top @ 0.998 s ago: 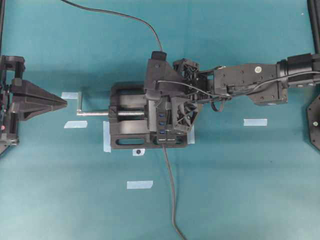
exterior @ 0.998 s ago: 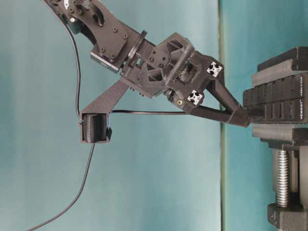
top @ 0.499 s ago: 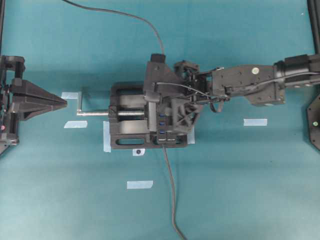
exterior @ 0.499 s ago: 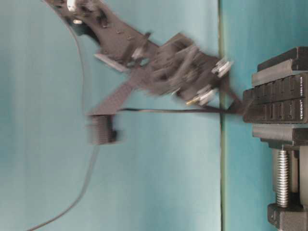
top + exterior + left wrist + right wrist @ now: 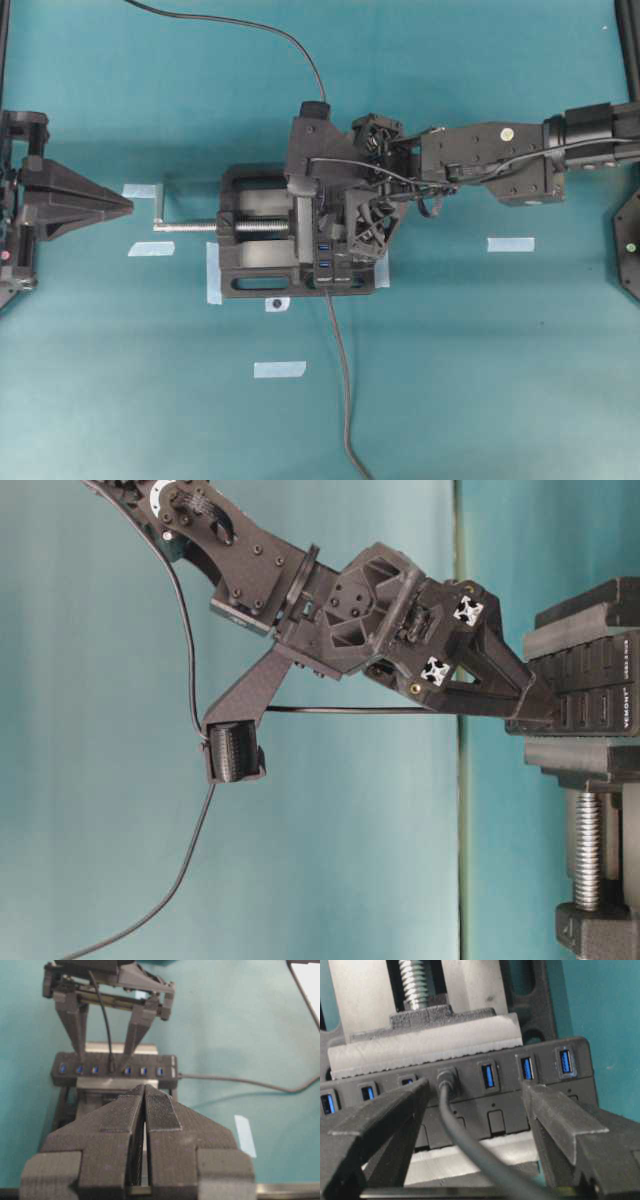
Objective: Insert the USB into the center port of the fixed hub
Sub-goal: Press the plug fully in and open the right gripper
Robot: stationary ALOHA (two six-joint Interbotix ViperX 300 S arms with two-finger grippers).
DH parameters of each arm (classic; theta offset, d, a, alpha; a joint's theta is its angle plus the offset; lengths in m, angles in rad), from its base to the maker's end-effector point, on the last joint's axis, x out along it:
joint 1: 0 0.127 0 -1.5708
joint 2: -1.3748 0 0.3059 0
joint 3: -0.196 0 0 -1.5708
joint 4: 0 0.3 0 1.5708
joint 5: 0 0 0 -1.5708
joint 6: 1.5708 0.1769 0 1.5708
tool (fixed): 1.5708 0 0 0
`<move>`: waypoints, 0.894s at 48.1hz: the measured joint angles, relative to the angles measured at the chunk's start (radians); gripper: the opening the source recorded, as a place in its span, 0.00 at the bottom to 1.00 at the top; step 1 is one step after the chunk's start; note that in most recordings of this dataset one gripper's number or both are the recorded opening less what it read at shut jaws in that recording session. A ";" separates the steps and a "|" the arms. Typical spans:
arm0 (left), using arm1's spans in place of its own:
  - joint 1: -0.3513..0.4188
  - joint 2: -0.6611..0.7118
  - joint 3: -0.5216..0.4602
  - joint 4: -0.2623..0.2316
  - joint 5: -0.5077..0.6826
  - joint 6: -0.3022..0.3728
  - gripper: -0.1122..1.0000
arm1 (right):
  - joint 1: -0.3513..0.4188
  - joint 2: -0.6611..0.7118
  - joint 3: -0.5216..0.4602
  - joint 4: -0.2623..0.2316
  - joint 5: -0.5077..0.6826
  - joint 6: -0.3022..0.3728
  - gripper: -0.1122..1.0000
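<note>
The fixed hub is a long black strip with a row of blue slots, clamped in a vise. The black USB sits plugged into the center port, with three blue slots on either side. Its grey cable runs back between my right gripper's fingers. My right gripper is open, its fingertips standing apart on both sides of the plug and touching nothing. In the overhead view it hangs over the hub. My left gripper rests shut and empty at the far left, pointing at the vise.
The black vise has a silver screw handle sticking out to the left. The hub's own lead runs to the near edge. The USB cable loops off at the top. Tape strips lie on the teal mat.
My right gripper has opened and let go of the USB, which stays in the port. The wrist is at about the same height. The left arm has not moved.
</note>
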 measured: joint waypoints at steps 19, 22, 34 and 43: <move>0.000 -0.002 0.000 -0.002 0.000 0.000 0.10 | 0.005 -0.015 -0.008 0.000 0.000 0.000 0.85; 0.000 -0.002 0.000 -0.002 0.000 0.000 0.10 | 0.005 -0.015 -0.008 0.000 0.000 -0.002 0.85; 0.000 -0.002 0.000 -0.002 0.000 0.000 0.10 | 0.011 -0.035 -0.008 0.000 0.000 0.000 0.85; 0.000 -0.002 0.000 -0.002 0.000 0.000 0.10 | 0.014 -0.075 0.003 0.000 -0.002 -0.002 0.85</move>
